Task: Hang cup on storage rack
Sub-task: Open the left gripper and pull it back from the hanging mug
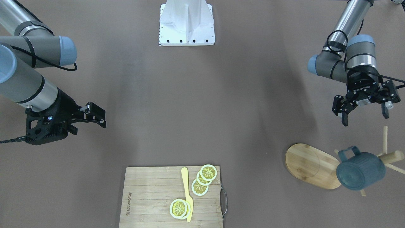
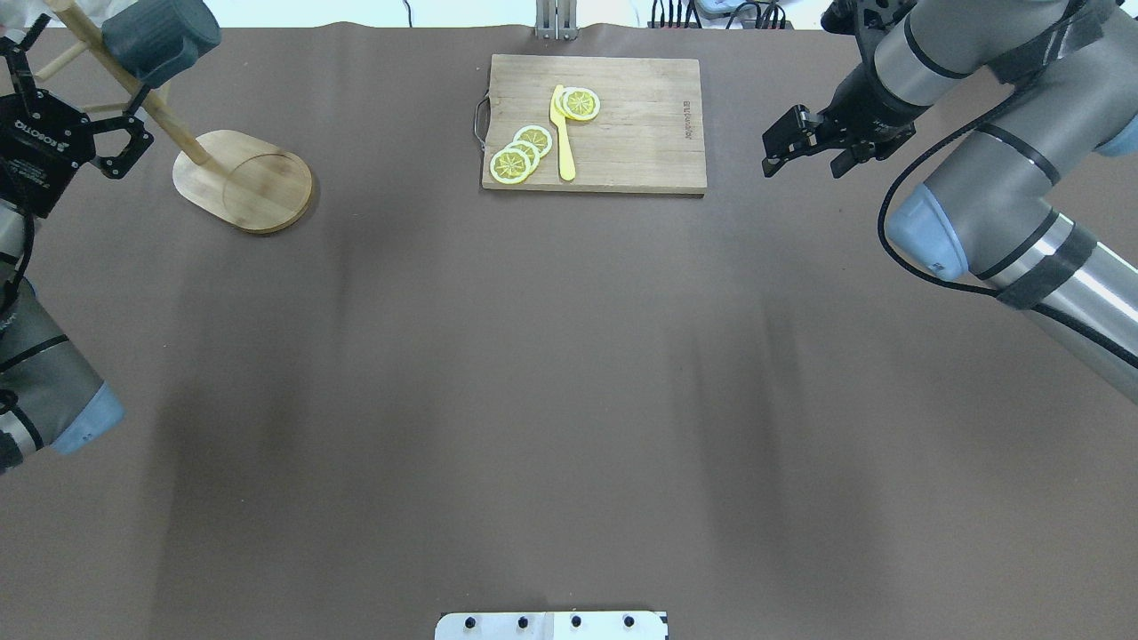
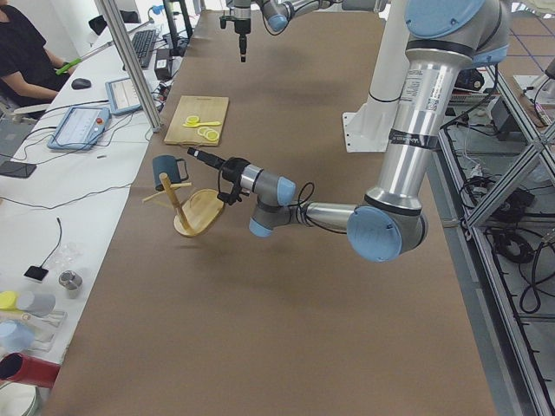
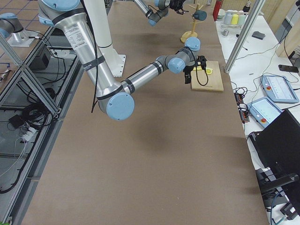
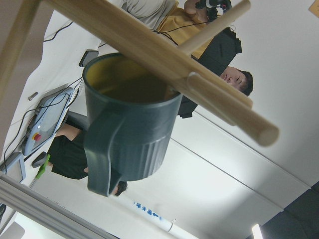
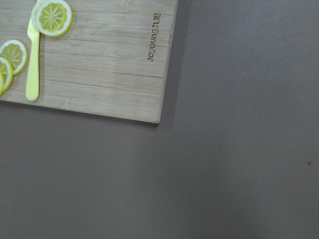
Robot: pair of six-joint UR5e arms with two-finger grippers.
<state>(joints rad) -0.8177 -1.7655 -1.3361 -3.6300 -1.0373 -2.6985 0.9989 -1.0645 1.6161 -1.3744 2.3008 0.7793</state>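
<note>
The dark teal cup hangs on the bamboo storage rack at the table's far left corner. In the left wrist view the cup has its mouth against the post. Its handle hangs free with no peg through it. My left gripper is open and empty, on the robot's side of the cup and apart from it. It also shows in the overhead view. My right gripper is open and empty, above the bare table beside the cutting board.
A slatted cutting board with lemon slices and a yellow knife lies at the table's far middle edge. Its corner shows in the right wrist view. The robot's white base stands at the near middle edge.
</note>
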